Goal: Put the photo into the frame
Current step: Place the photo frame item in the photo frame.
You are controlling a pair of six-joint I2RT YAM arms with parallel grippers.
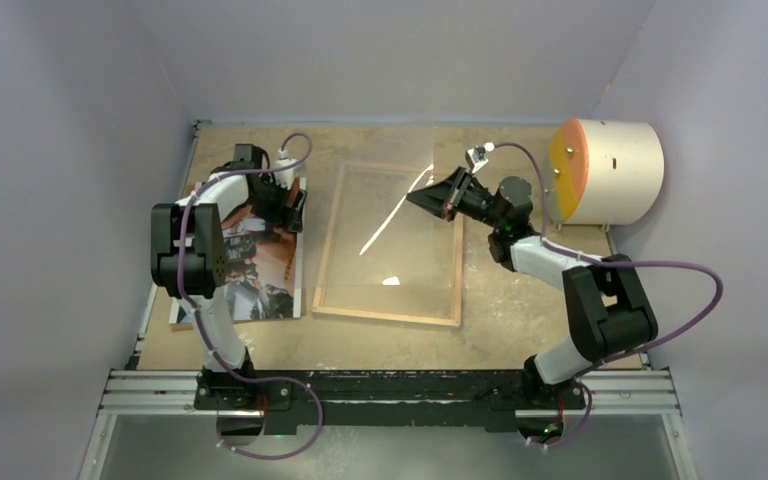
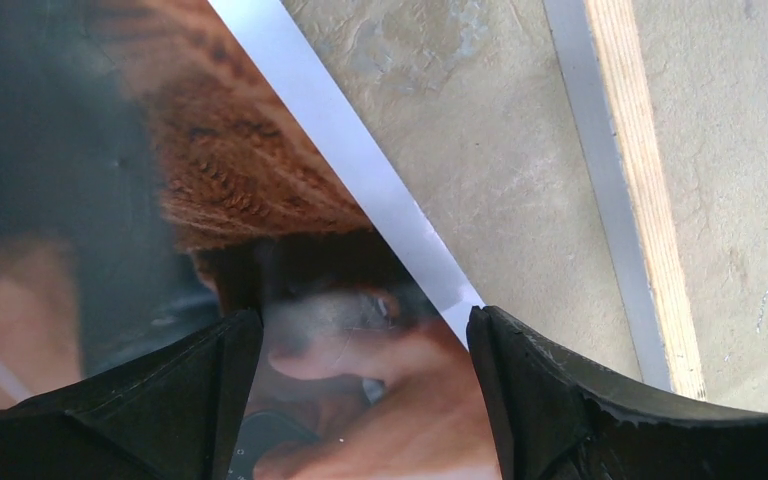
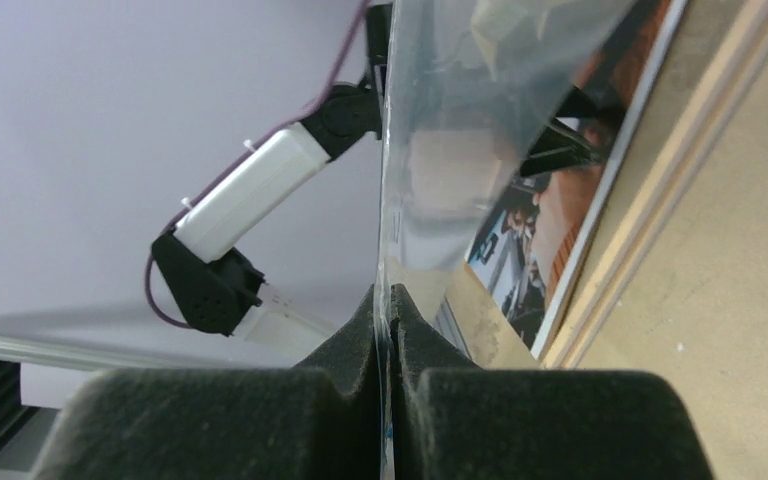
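The photo (image 1: 260,270) lies flat at the table's left, picture side up; its white border (image 2: 360,170) runs diagonally through the left wrist view. My left gripper (image 1: 292,207) (image 2: 365,330) hovers low over the photo's far right part, open, one finger on each side of the print's edge. The frame (image 1: 325,250) lies at the middle of the table, its light wood rim (image 2: 645,200) facing up. My right gripper (image 1: 432,198) (image 3: 385,295) is shut on a thin clear pane (image 3: 450,120), whose glinting edge (image 1: 390,215) is tilted up above the frame.
A white cylinder with an orange face (image 1: 605,170) stands at the back right. Purple cables loop from both arms. Grey walls close in on the left, back and right. The left arm (image 3: 250,190) shows in the right wrist view beyond the pane.
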